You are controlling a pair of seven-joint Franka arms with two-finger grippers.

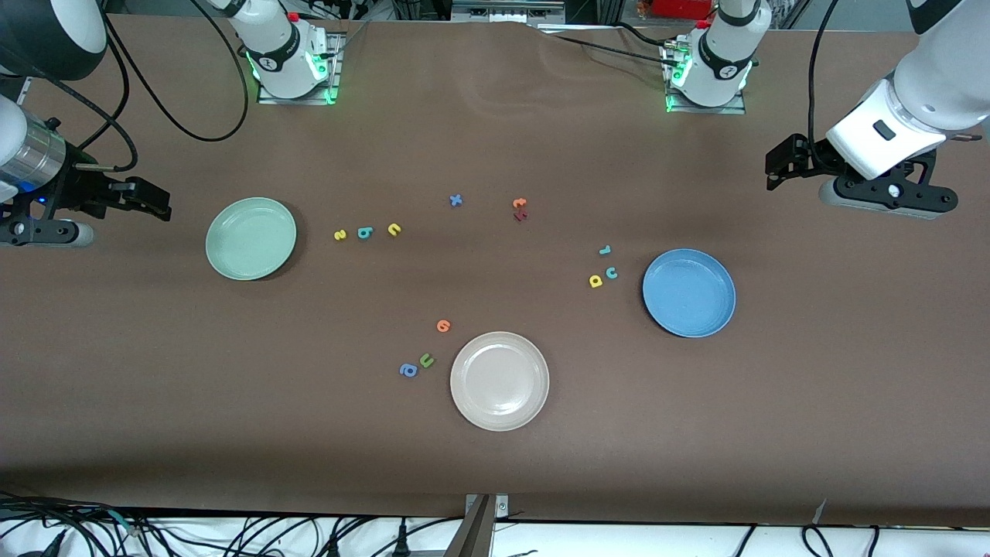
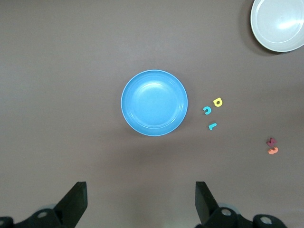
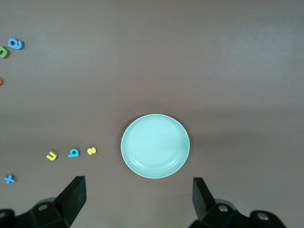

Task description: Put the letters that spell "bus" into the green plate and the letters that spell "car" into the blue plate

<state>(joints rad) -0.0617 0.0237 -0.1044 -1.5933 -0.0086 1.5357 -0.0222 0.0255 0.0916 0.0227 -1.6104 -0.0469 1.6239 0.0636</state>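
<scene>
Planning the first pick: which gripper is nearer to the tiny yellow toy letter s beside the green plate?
Right. The right gripper, open, hangs past the round pale mint-green plate at its own end; the yellow s lies just beside that plate. The left gripper, open, waits at the table's left-arm end.

Both pincers (image 2: 140, 202) (image 3: 137, 199) apparently open, aloft.

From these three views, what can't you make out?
- Orange and dark red letters: touching, too small in the front and left wrist views to read.
- Beige plate: cut off by the left wrist view's edge.
- Orange letter: mostly cut off by the right wrist view's edge.
- Right claw: arm runs off the front view's edge.
</scene>
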